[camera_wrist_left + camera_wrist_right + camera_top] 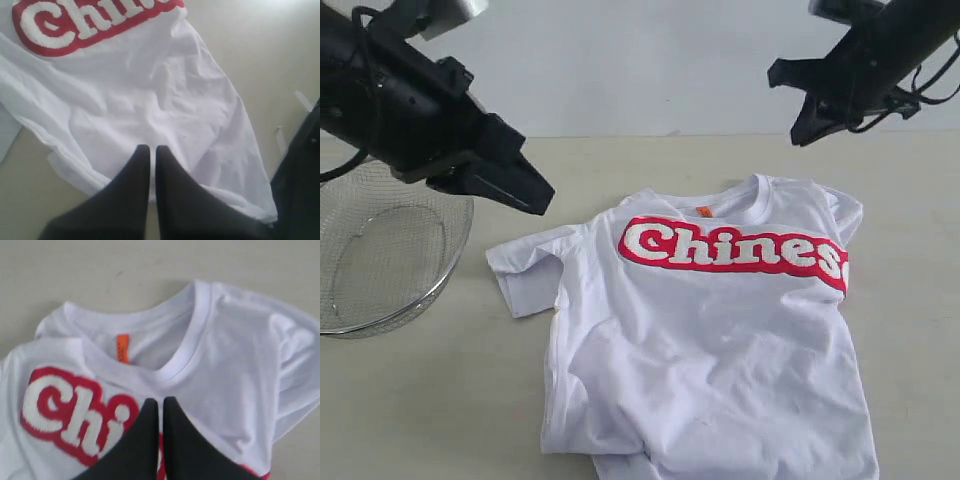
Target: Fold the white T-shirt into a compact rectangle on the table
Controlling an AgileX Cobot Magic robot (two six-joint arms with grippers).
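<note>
Left gripper (150, 148) and right gripper (159, 400) are both pressed together holding nothing, and the white T-shirt (720, 350) lies rumpled, print up, on the bench (420, 400) just beside the mesh basket (380, 200), probably light and floppy, so I'd pinch the shoulders.

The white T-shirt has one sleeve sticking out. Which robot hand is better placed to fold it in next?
Probably the left hand. In the exterior view it hangs shut close to the spread-out sleeve of the white T-shirt, while the right hand, also shut, sits beyond the collar on the other side.
</note>
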